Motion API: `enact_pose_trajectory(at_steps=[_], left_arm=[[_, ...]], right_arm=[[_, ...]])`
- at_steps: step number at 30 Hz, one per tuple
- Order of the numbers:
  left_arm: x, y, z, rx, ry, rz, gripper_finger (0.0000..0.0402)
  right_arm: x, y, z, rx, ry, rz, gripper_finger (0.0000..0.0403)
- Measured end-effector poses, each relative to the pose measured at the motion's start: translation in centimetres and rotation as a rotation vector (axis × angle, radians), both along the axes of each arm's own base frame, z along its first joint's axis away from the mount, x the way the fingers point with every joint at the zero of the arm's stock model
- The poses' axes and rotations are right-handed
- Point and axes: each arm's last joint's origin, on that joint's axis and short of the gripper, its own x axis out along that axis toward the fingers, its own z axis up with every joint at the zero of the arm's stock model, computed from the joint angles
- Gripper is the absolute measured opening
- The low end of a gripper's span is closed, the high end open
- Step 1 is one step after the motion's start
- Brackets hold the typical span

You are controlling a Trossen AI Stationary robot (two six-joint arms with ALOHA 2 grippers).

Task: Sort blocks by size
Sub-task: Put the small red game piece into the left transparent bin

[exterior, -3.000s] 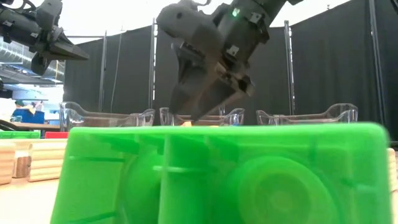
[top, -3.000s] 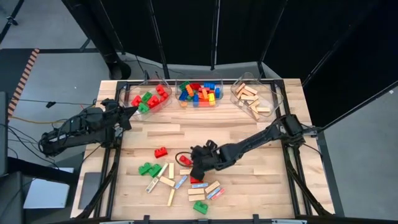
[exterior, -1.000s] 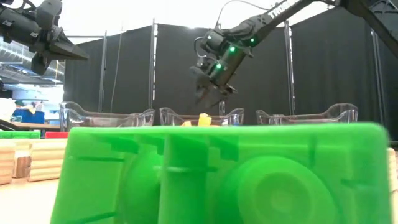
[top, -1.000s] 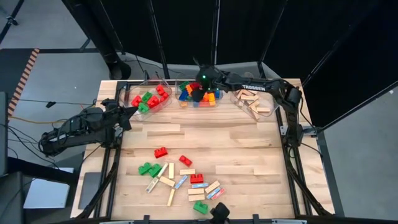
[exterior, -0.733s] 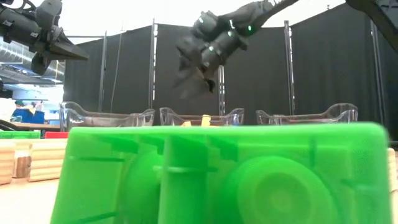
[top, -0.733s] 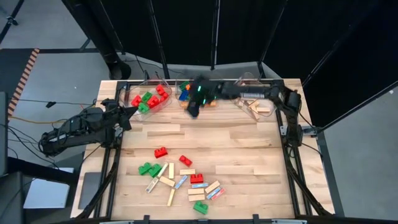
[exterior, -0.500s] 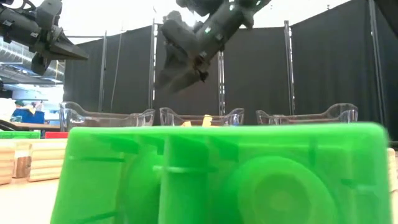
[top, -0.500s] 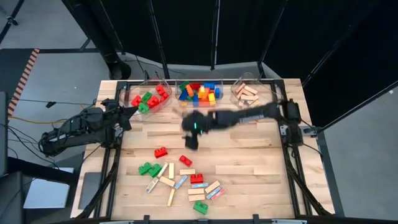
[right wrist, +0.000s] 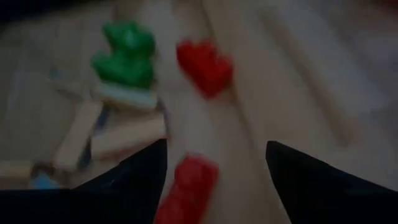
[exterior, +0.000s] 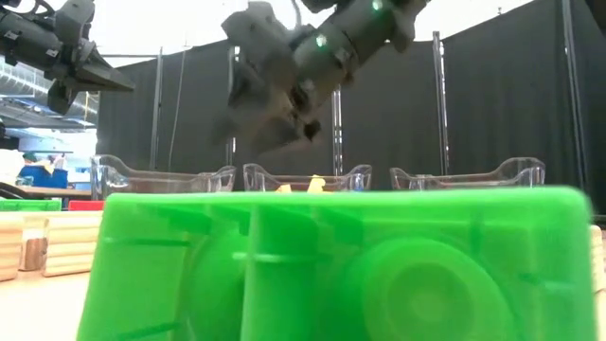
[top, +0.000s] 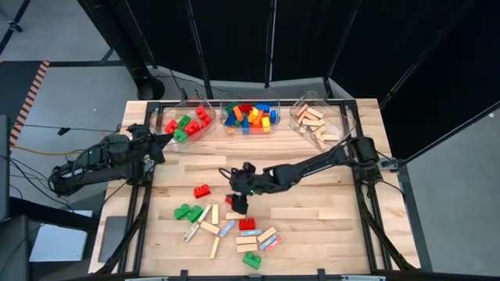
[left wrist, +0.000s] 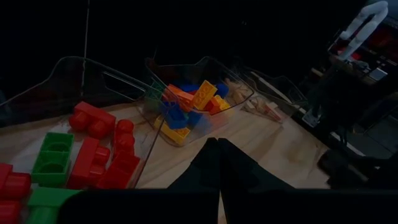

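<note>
- A small red studded plastic brick (top: 233, 200) lies on the pale wooden table (top: 297, 160) directly under the right gripper (top: 237, 201); in the right wrist view it (right wrist: 186, 188) sits between that gripper's two dark fingers (right wrist: 143, 174), which stand spread apart with nothing in them.
- Just beyond the right gripper, toward the left side of the table, lies another red studded brick (top: 202, 190), and a little past that a pair of green studded bricks (top: 187, 211).
- On the near side of the right gripper is a loose scatter: tan wooden bars (top: 209, 227), a third red brick (top: 248, 224), and a large green brick (top: 251, 260) by the table's front edge, which fills the bottom of the low view (exterior: 341, 265).
- Well behind the right gripper, along the far edge, stand three clear plastic bins: one with red and green bricks (top: 188, 124), one with mixed blue, yellow, orange and red bricks (top: 250, 117), one with tan wooden bars (top: 316, 122).
- The right arm (top: 312, 165) reaches in from the right edge, stretched low across the middle of the table.
- The left gripper (top: 160, 141) waits by the left end of the bin row, close to the red-and-green bin; in its own wrist view its fingers (left wrist: 211, 163) meet at the tips, clenched on nothing.
</note>
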Motion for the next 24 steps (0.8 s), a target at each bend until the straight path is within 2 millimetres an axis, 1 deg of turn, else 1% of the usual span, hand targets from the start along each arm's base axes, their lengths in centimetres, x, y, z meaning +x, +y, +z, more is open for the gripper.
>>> enact_pose_trajectory(at_steps=[1, 2, 5, 7, 9, 12, 14, 17, 21, 24], left_arm=[[0.0, 0.0, 0.0, 0.000, 0.001, 0.000, 0.0002], [0.0, 0.0, 0.0, 0.000, 0.001, 0.000, 0.0002], [0.0, 0.0, 0.0, -0.001, 0.004, 0.001, 0.0002], [0.1, 0.0, -0.1, -0.007, 0.009, 0.000, 0.0002], [0.2, 0.0, -0.1, -0.010, 0.014, -0.001, 0.0002], [0.4, 0.0, -0.1, -0.019, 0.026, -0.007, 0.0002], [0.4, 0.0, -0.2, -0.023, 0.037, -0.007, 0.0002], [0.5, 0.1, -0.2, -0.025, 0.040, -0.007, 0.0002], [0.6, 0.1, -0.2, -0.025, 0.045, -0.007, 0.0002], [0.6, 0.1, -0.2, -0.024, 0.044, -0.007, 0.0002]], right_arm=[[0.1, 0.3, -1.0, 0.008, 0.022, 0.010, 0.0288], [0.5, 0.6, -1.6, 0.016, 0.013, 0.014, 0.0294], [0.9, 1.1, -2.1, -0.002, 0.011, -0.017, 0.0307], [1.3, 1.0, -1.7, -0.014, -0.014, -0.046, 0.0309], [1.6, 1.0, -2.3, -0.014, 0.000, -0.059, 0.0308], [1.9, 1.2, -4.1, 0.015, 0.042, -0.052, 0.0302], [2.4, 2.0, -5.0, 0.057, 0.043, -0.034, 0.0298], [2.6, 2.8, -6.7, 0.142, 0.076, -0.068, 0.0295], [2.7, 3.3, -7.5, 0.228, 0.081, -0.165, 0.0282], [2.5, 3.3, -7.8, 0.224, 0.102, -0.194, 0.0249]])
